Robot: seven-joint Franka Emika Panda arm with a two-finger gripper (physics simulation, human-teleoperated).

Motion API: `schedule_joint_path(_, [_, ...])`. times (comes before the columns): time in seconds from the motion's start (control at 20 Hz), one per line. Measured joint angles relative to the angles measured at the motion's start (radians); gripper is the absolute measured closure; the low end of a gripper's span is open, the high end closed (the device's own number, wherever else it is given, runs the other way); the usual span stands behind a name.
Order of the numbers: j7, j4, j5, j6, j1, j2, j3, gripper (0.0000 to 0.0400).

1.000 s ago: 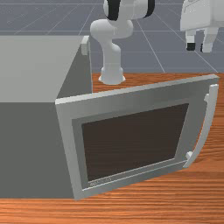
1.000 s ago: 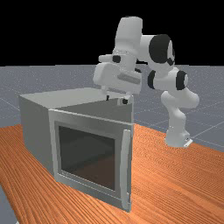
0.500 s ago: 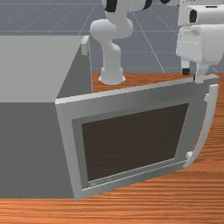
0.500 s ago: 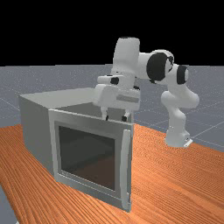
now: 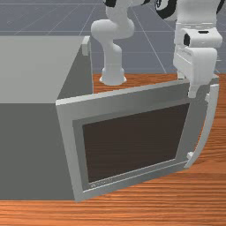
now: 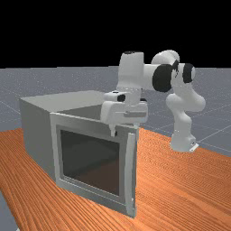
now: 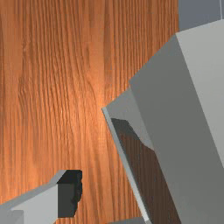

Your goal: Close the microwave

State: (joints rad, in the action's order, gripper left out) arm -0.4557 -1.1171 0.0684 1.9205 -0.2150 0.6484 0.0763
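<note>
though open, door [image 5: 132,104] near hand [image 6: 125,133]

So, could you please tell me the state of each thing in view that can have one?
microwave: upright, open
door: swung out from the body, not closed
handle: on the door, not gripped
jaws: open, at the door's top edge, one finger in front of it and one behind
arm: bent, reaching down to the door
</note>
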Motion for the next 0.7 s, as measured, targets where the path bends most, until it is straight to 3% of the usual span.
schedule_joint_path(0.1, [0.02,-0.293,0.0,0.117,0.007,-0.18,0.0,0.0])
schedule_joint_path(0.15, [-0.016,-0.48,0.005,0.241,0.019,-0.291,0.002,0.0])
schedule_joint_path(0.35, [-0.05,-0.934,-0.023,0.361,0.031,-0.638,-0.003,0.0])
schedule_joint_path(0.5, [-0.012,-1.23,-0.035,0.377,0.012,-0.931,-0.007,0.0])
schedule_joint_path(0.55, [0.01,-1.303,-0.038,0.367,-0.001,-1.018,0.0,0.0])
schedule_joint_path(0.6, [0.072,-1.281,-0.041,0.331,0.005,-1.004,0.016,0.0])
schedule_joint_path(0.7, [0.298,-1.264,0.003,0.357,0.027,-0.975,0.096,0.0])
